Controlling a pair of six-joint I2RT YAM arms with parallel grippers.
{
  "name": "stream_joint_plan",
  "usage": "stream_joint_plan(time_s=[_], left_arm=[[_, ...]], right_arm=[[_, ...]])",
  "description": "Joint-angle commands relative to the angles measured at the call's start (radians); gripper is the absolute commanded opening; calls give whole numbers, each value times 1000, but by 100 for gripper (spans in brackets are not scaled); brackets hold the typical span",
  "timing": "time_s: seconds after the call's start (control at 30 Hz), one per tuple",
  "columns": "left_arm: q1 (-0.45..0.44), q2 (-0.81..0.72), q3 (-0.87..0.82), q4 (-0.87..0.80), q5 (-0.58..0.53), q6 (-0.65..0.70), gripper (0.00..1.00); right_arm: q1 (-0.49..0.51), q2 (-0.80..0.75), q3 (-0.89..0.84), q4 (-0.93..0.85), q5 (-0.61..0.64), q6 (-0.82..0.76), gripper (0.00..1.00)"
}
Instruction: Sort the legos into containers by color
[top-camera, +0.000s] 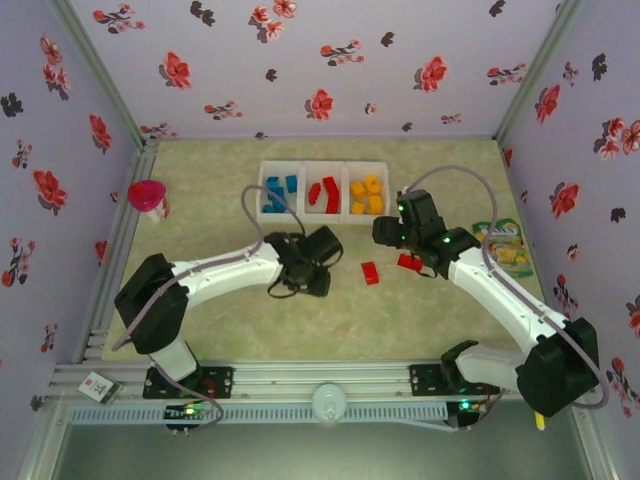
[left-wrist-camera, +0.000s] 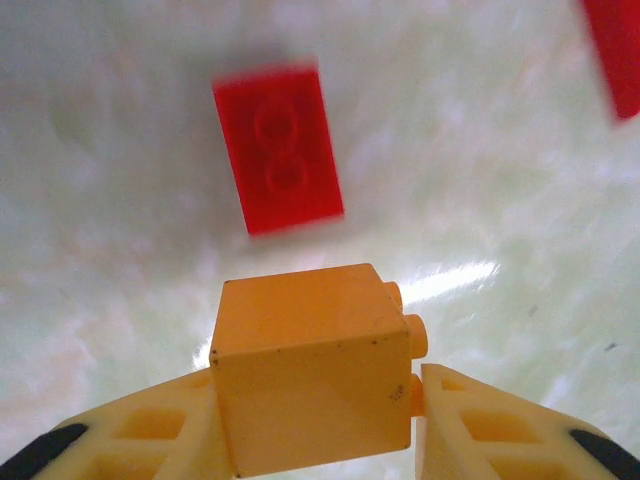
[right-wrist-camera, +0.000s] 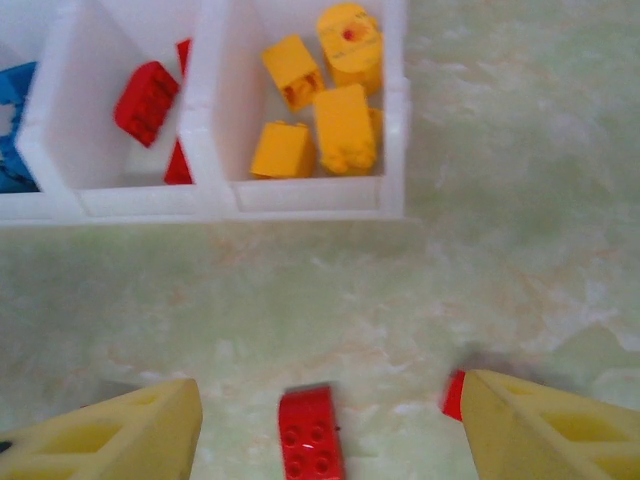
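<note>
In the left wrist view my left gripper is shut on a yellow lego block, studs facing right, held just above the table. A flat red lego lies ahead of it, and another red lego sits at the top right. My right gripper stands open above the table. A red lego lies between its fingers, and a second red piece peeks out from behind the right finger. From above, the left gripper and right gripper flank the red legos.
Three white containers stand side by side at the back: blue, red and yellow, each with legos inside. A pink cup stands at the far left. A colourful packet lies at the right.
</note>
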Motion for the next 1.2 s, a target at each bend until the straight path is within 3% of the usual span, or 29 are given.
stream_joint_plan(time_s=[0.0, 0.33, 0.5, 0.73, 1.1, 1.17], left_arm=[[73, -47, 114, -22, -47, 144, 35], [188, 64, 368, 99, -47, 320, 36], [220, 173, 446, 236, 52, 381, 35], [228, 349, 594, 420, 108, 458, 35], [268, 641, 901, 470, 155, 457, 37], [277, 677, 940, 466, 174, 445, 43]], right_arm=[[-25, -25, -53, 12, 20, 30, 69], [-32, -115, -115, -19, 53, 48, 69], [-33, -131, -128, -32, 53, 55, 68], [-34, -177, -180, -30, 37, 91, 68], [-33, -238, -217, -40, 4, 129, 68], [-33, -246, -230, -35, -18, 143, 68]])
